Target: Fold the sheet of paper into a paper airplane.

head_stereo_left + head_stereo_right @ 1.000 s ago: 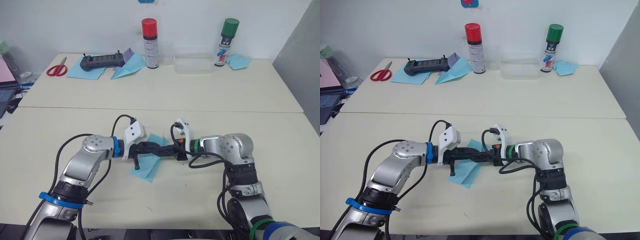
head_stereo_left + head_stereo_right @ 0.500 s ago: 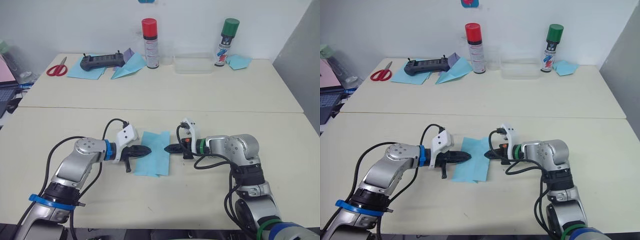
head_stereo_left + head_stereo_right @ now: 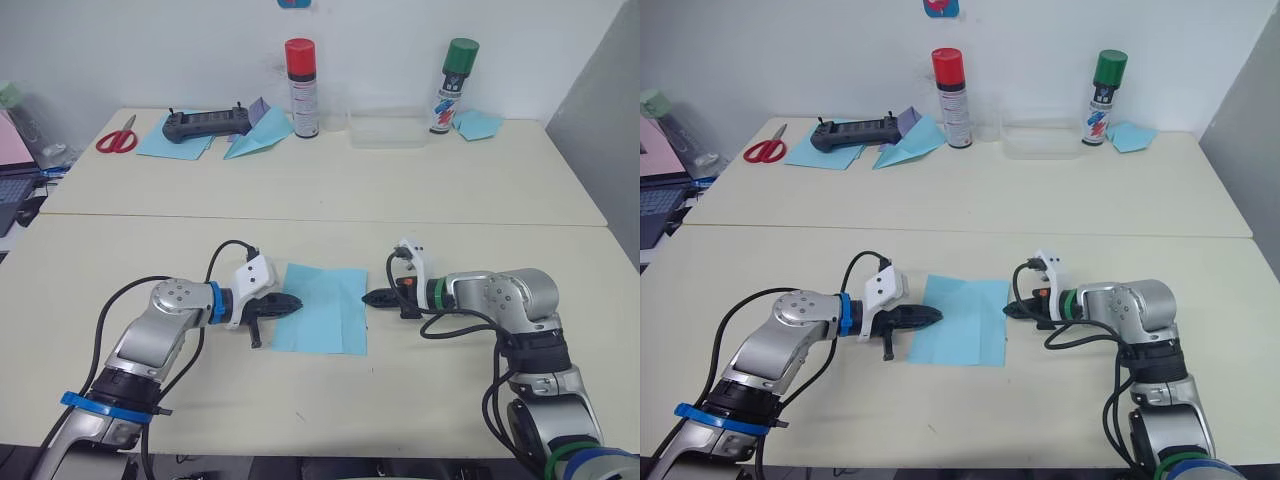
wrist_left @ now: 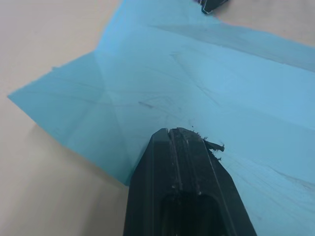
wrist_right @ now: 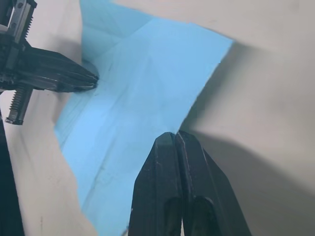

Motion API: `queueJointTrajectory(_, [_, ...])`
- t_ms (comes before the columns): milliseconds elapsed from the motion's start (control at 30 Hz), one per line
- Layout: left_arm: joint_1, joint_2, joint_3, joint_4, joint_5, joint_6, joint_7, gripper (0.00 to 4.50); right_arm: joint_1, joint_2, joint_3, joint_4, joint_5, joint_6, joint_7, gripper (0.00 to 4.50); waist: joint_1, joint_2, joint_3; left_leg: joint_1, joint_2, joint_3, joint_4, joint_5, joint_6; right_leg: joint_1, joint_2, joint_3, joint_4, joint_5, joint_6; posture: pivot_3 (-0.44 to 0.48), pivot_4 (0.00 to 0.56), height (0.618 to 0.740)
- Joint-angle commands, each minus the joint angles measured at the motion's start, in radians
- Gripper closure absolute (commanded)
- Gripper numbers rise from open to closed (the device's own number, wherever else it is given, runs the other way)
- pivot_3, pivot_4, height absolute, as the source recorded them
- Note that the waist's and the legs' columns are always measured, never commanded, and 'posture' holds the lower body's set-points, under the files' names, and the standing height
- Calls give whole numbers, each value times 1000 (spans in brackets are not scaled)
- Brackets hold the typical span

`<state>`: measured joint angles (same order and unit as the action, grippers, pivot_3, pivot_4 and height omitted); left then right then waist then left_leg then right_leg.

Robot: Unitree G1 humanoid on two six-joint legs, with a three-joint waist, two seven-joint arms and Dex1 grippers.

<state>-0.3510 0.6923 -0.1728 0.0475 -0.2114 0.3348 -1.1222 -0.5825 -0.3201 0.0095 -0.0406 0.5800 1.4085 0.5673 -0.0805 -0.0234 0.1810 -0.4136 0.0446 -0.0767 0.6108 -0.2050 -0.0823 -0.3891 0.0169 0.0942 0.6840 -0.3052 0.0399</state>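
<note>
Your sheet of paper (image 3: 320,308) lies unfolded on the table (image 3: 400,190) between the jaws: left gripper (image 3: 292,302) pressed closed on its edge, right gripper (image 3: 370,297) closed at its right edge.

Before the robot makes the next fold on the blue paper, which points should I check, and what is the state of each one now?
1. The sheet of paper lies open and flat on the table: ok.
2. Left gripper shut, tip on the sheet's left edge: ok.
3. Right gripper shut, tip at the sheet's right edge: ok.
4. Right gripper actually pinching the sheet: cannot tell.
5. No other thing lies near the sheet; red spray can and scissors stand far back: ok.
</note>
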Motion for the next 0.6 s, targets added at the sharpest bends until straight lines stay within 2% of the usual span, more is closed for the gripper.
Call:
queueJointTrajectory(33, [4, -3, -35, 25, 33, 1, -2, 4500, 14, -16, 27, -10, -17, -62, 2, 4439, 0, 0, 0, 0, 0, 0, 0, 0, 0, 0, 0, 0, 0, 0, 0, 0, 150, 740])
queueJointTrajectory(200, [0, -7, -37, 29, 37, -7, -2, 4500, 25, -15, 33, -11, -12, -72, -7, 4439, 0, 0, 0, 1, 0, 0, 1, 0, 0, 1, 0, 0, 0, 0, 1, 0, 150, 740])
queueJointTrajectory(333, [-1, -6, -40, 28, 41, -11, -3, 4500, 32, -56, 38, -28, -20, -101, 4, 4439, 1, 0, 0, 1, 0, 0, 2, 1, 1, 1, 0, 1, 0, 1, 2, 0, 150, 740])
queueJointTrajectory(600, [4, -12, -50, 22, 48, -19, -1, 4500, 29, -194, 81, -139, -94, -407, 106, 4439, 7, 0, 0, 1, -1, 1, 2, 0, 1, 1, 0, 1, -1, 1, 2, 0, 150, 740])
